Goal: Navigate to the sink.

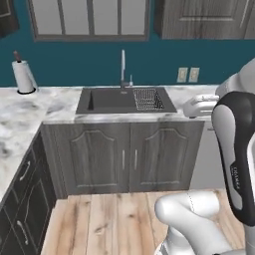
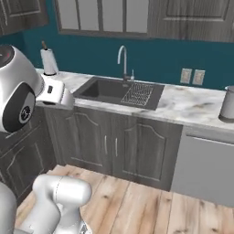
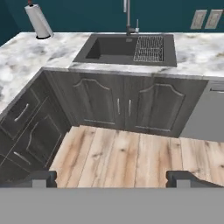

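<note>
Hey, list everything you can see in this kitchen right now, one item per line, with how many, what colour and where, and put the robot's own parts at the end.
sink: 1, dark grey, sunk in the counter below the window
wire rack: 1, metal, in the sink's right section
faucet: 1, chrome, behind the sink
counter: 1, white-grey marble, along the wall and round the left corner
paper towel roll: 1, white, on the counter left of the sink
wall outlets: 2, pale, on the teal wall right of the faucet
cabinet doors: 2, dark grey wood, under the sink
dishwasher: 1, grey, right of those doors
grey canister: 1, counter's far right
floor: light wood planks
tool: 1, dark fingertips set wide apart, above the floor
</note>
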